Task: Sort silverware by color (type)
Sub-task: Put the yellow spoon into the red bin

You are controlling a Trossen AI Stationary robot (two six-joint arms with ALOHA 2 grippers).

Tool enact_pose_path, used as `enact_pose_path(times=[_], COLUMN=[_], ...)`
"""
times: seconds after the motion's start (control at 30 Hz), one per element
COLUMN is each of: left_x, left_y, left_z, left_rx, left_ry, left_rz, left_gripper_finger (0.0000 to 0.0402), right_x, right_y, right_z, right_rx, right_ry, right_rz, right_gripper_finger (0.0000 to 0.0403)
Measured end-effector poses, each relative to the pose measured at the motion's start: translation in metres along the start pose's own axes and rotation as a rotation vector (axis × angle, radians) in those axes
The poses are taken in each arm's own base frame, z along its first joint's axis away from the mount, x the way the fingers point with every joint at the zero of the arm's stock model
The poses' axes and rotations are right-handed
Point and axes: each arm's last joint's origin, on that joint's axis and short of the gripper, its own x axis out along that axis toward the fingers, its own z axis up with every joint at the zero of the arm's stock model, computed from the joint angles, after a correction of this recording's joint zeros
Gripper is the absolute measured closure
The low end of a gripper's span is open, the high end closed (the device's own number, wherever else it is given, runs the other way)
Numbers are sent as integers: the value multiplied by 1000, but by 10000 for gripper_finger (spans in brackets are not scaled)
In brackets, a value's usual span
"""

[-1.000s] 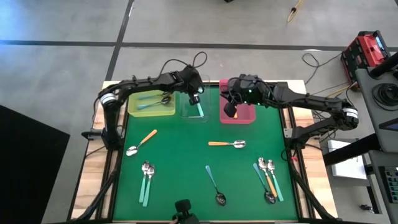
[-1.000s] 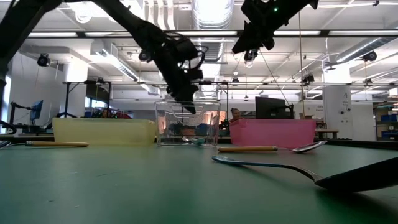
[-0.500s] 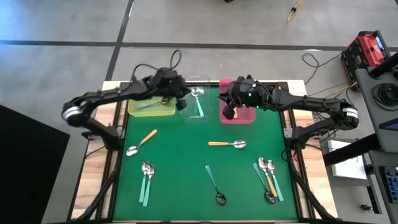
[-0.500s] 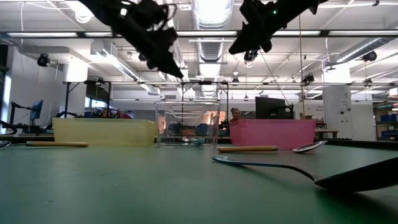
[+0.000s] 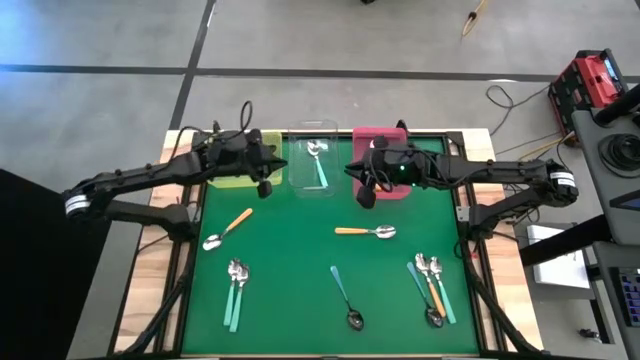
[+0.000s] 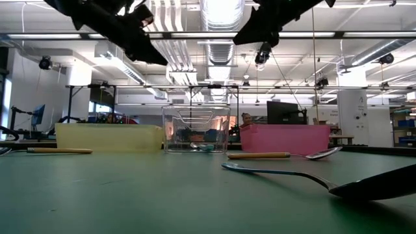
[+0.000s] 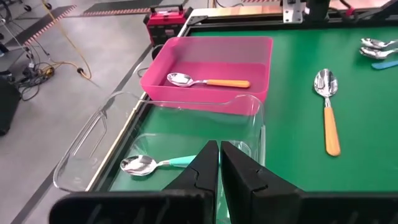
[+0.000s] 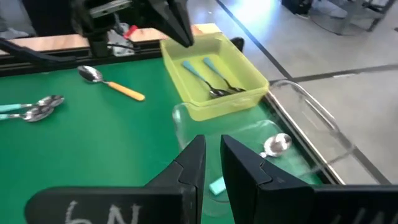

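My left gripper [image 5: 266, 182] hangs shut above the right end of the yellow bin [image 5: 232, 180], and it shows high up in the low view [image 6: 153, 58]. My right gripper [image 5: 366, 196] hovers at the pink bin's [image 5: 392, 192] near left corner, its fingers a narrow gap apart and holding nothing. The clear bin [image 5: 313, 185] holds a teal-handled silver spoon [image 5: 319, 163]. In the pink bin lies an orange-handled spoon [image 7: 208, 81]. The yellow bin holds teal-handled dark spoons [image 8: 214, 79]. Other spoons lie flat on the green mat.
Loose on the mat are an orange spoon at the left [image 5: 228, 228], an orange spoon in the middle [image 5: 366, 231], a teal pair near left [image 5: 235, 290], a teal dark-bowl spoon [image 5: 345, 297] and a mixed cluster near right [image 5: 430, 285]. The three bins stand in a row along the far edge.
My left gripper has risen out of the clear bin and drawn back toward the table's left, and now hangs above the yellow bin's right end. The teal spoon has stayed in the clear bin. My right gripper has drifted slightly toward the near edge.
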Motion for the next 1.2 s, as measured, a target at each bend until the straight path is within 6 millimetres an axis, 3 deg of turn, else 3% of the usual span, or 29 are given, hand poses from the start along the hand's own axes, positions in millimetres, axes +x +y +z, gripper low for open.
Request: enact_pose_path(times=[0.37,0.7,1.2], left_x=[-12,-16,-25], left_y=[-5,-22,-49], left_z=[-4,-8,-34], left_rx=[-76,-103,-309], left_ry=[-13,64,394], left_rz=[-10,-90,-171], left_gripper_finger=[401,401,401], right_x=[-2,3,17], right_y=[25,39,42], right_z=[0,-8,-19], right_rx=[-35,-71,-70], right_ry=[-16,-11,32], right_rz=[80,120,119], right_gripper_finger=[360,360,360])
